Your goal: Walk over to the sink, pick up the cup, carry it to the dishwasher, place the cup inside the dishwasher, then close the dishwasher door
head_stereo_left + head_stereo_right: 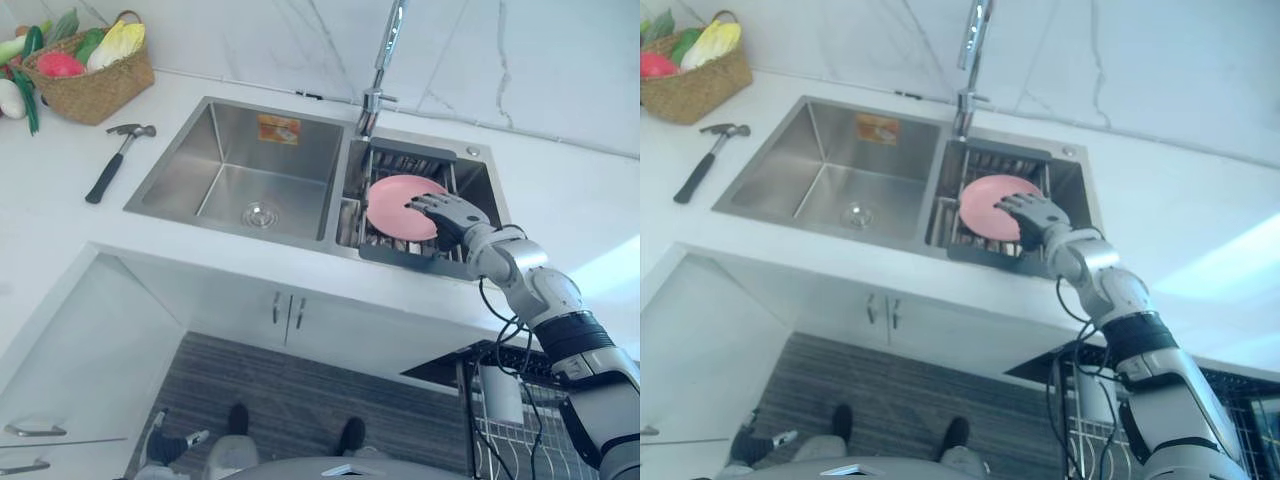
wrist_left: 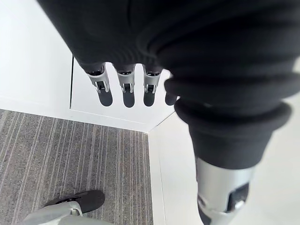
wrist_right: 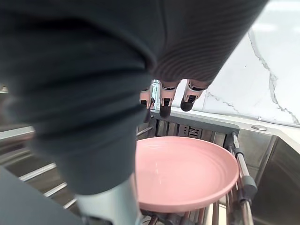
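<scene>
Orange label (image 1: 278, 129), unreadable, inside the sink (image 1: 180, 160); right hand (image 1: 445, 213) over pink plate (image 1: 392, 203).

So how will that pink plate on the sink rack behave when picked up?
Probably stiff: the pink plate looks like one rigid shallow disc. Its glossy surface may slip under the right hand. Lying flat on the rack, it likely slides, not rolls.

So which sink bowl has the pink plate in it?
The right bowl, with the rack holding the pink plate; the left bowl holds no dishes.
</scene>
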You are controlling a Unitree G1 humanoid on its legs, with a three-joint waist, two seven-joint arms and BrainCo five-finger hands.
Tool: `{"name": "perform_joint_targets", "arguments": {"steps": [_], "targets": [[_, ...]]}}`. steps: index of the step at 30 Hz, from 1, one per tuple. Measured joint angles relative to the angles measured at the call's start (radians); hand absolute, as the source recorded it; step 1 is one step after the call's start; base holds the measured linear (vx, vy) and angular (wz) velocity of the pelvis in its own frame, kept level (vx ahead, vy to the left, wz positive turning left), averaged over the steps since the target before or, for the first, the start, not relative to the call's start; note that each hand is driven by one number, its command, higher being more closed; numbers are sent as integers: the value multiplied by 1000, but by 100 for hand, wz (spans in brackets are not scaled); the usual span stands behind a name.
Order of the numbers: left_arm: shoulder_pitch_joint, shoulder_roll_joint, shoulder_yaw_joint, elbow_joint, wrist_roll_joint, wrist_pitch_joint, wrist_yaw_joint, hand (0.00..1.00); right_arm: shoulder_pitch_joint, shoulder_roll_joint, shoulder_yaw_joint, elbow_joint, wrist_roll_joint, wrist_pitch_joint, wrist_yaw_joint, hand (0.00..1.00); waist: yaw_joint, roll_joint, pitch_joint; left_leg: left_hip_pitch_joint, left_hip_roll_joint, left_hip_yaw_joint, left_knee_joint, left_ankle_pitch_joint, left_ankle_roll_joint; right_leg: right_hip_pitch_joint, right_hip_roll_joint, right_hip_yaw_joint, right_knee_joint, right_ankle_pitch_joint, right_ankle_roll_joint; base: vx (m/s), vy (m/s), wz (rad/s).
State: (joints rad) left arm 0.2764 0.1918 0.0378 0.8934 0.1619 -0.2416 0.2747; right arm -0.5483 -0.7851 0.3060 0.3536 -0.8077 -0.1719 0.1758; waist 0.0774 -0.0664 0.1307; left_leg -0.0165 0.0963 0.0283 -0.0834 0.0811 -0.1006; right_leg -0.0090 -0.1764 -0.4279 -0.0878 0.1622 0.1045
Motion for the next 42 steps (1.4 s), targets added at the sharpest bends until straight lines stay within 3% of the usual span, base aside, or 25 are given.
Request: {"name": "perform_joint_targets", "arguments": {"steps": [4, 19, 32, 42], "targets": [[5, -5, 1, 0, -1, 3, -1, 0, -57, -6, 34, 63, 0, 4, 34, 0, -1, 2, 1, -2, 0, 2, 0, -1, 1, -1, 0, 3, 0, -1, -2, -20, -1, -2], [11, -15, 1, -8, -3, 4, -10, 0, -100, -11, 35, 141, 14, 18, 39, 0, 4, 14, 20, -2, -10, 0, 6, 5, 4, -9, -10, 1, 6, 13, 4, 28, 3, 1], [12, -16, 0, -9, -7, 3, -18, 0, -151, -12, 36, 176, -26, 20, -16, 0, 4, 29, 68, -22, -14, 2, 0, 5, 1, -29, -15, 4, 0, 9, 6, -21, 2, 0], [7, -16, -1, -20, -45, -9, -18, 0, -243, -16, 55, 218, -64, 46, -56, 0, 9, 34, 137, -55, -16, 1, 6, 14, 11, -62, -18, 2, 7, 28, 5, 18, 1, 1]]}}
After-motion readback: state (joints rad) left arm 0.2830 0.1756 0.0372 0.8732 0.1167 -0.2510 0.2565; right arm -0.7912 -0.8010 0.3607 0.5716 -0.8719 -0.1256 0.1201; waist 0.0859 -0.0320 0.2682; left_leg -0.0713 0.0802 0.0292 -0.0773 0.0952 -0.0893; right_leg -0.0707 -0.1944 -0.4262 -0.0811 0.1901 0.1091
